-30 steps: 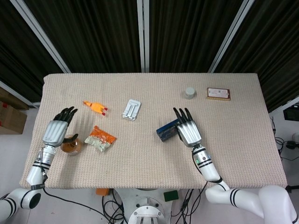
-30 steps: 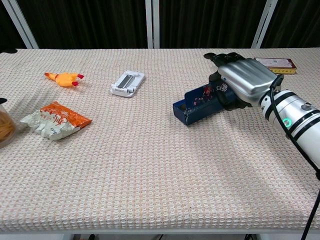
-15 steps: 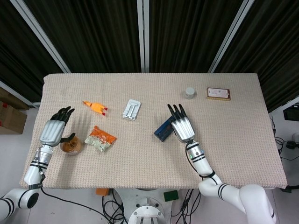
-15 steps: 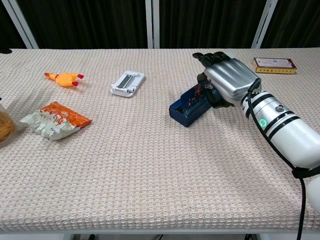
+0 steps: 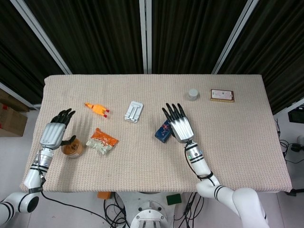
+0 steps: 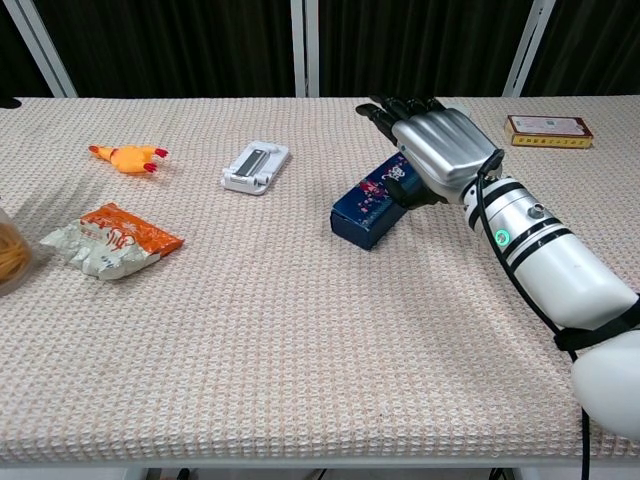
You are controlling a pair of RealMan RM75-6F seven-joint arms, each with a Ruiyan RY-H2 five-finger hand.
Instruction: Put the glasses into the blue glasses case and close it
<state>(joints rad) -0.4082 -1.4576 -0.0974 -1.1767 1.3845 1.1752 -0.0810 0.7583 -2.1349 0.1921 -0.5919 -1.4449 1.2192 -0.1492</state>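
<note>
Closing the blue glasses case (image 6: 368, 206) is the step in hand: your right hand (image 6: 436, 152) lies flat over the case's far end, fingers stretched out and spread apart, pressing on it rather than wrapping it. The case sits near the middle of the table (image 5: 237, 142), and in the chest view its patterned lid appears down, with no open trough showing. Judge the closure as nearly or fully made; whether the latch has caught cannot be told. No glasses are visible anywhere on the cloth, so they are presumably inside, though that cannot be confirmed. Your left hand (image 5: 53, 133) hovers at the table's left edge, fingers loosely extended and holding nothing, just beside a small amber jar (image 5: 72, 149). What likely remains: a firm press and release of the lid.
</note>
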